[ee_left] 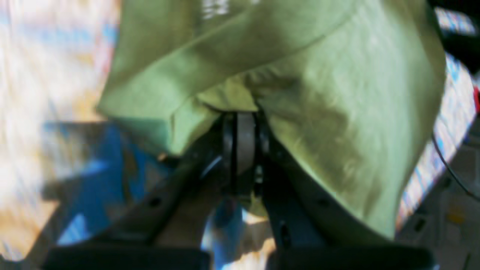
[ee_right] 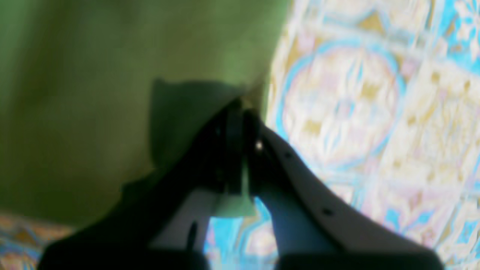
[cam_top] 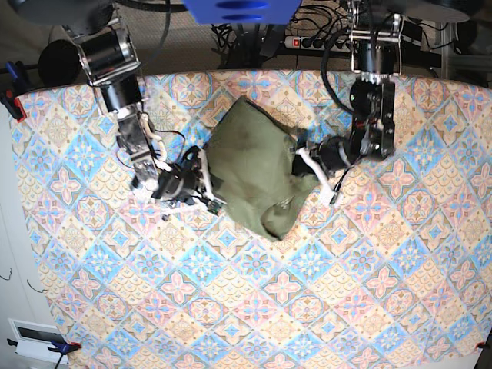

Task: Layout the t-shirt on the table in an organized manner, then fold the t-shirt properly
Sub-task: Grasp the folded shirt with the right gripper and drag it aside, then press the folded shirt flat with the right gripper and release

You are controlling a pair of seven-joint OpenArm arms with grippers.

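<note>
Left wrist view: the left claw [ee_left: 243,140] is closed, pinching a bunched fold of the soft olive-green cotton t-shirt [ee_left: 318,112]; the cloth drapes loosely over and around the jaws, with a hemmed edge running across above them. The table [ee_left: 48,75] with its pink, blue and cream tiled cloth shows blurred to the left.

Right wrist view: the right claw [ee_right: 240,150] is also clamped shut on a thin edge of the t-shirt [ee_right: 93,93], a sliver of green showing between the jaws. The garment fills the left side; the patterned table [ee_right: 375,112] lies to the right.

Base view: the t-shirt [cam_top: 250,165] lies crumpled in a heap on the far-centre of the table [cam_top: 246,307], between the two arms, the right claw [cam_top: 206,183] at its left edge and the left claw [cam_top: 304,163] at its right edge.

The fabric looks light, limp and wrinkly; it will likely sag and bunch rather than hold shape. Holding at hems or shoulder seams and pulling apart probably spreads it best.
</note>
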